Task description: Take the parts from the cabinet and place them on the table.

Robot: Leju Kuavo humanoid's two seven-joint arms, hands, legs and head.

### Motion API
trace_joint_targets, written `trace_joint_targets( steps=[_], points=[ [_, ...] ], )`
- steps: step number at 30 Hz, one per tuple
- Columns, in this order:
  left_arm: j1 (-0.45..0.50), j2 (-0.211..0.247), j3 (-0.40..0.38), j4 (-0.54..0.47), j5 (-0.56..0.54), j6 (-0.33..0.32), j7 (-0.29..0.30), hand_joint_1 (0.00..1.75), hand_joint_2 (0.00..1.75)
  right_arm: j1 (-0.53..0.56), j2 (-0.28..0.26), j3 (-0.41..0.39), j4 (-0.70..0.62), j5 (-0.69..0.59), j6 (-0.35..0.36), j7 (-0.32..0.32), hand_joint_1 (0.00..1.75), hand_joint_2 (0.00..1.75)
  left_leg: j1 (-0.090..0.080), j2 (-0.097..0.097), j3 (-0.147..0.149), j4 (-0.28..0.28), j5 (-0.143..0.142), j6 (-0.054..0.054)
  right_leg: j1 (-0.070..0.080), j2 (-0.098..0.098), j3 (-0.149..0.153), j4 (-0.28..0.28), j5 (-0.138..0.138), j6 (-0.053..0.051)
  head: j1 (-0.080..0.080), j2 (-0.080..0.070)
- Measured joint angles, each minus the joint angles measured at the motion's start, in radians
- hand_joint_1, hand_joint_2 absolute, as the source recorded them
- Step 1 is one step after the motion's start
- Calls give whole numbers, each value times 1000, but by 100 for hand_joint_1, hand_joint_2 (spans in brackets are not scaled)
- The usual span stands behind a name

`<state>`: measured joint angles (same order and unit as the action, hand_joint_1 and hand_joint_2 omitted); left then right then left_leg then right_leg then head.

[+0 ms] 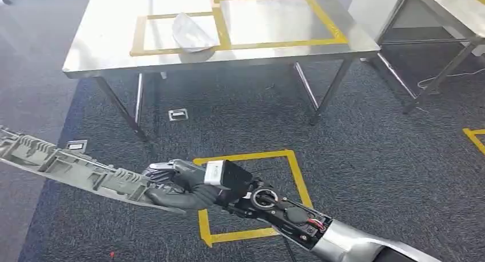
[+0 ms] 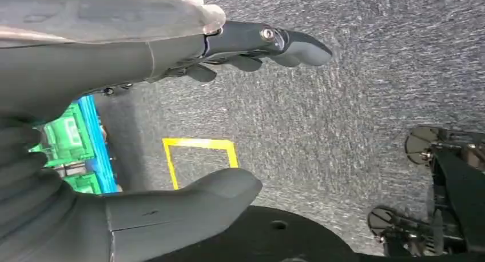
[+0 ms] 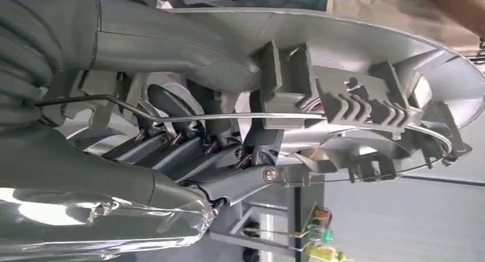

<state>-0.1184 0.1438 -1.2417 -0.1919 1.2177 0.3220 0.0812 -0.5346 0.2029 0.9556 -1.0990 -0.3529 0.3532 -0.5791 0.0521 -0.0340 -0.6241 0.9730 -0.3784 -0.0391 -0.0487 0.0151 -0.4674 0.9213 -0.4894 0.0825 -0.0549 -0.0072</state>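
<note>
My right hand (image 1: 183,185) grips a long grey ribbed plastic part (image 1: 63,165) by one end, low over the carpet; the part stretches away to the left. The right wrist view shows that hand's fingers (image 3: 189,153) curled into the ribs of the grey part (image 3: 354,102). Ahead stands the steel table (image 1: 274,44), marked with two yellow tape rectangles. A pale curved part (image 1: 191,32) lies in the left rectangle. My left hand (image 2: 68,79) hangs over the carpet with thumb and fingers apart, holding nothing.
A second steel table (image 1: 452,10) stands at the far right. A yellow tape square (image 1: 251,193) marks the carpet under my right arm. Two floor sockets (image 1: 178,114) (image 1: 77,145) sit between me and the table legs.
</note>
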Motion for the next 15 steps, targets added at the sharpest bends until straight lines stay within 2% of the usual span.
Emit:
trace_joint_targets(
  steps=[15],
  points=[
    [0,-2,0,0,-21,-6,-5,0,175,0,0,-5,-1,2,-19,-5,175,175,0,0,3,-1,0,0,0,0,1,2,-1,-2,0,0]
  ],
)
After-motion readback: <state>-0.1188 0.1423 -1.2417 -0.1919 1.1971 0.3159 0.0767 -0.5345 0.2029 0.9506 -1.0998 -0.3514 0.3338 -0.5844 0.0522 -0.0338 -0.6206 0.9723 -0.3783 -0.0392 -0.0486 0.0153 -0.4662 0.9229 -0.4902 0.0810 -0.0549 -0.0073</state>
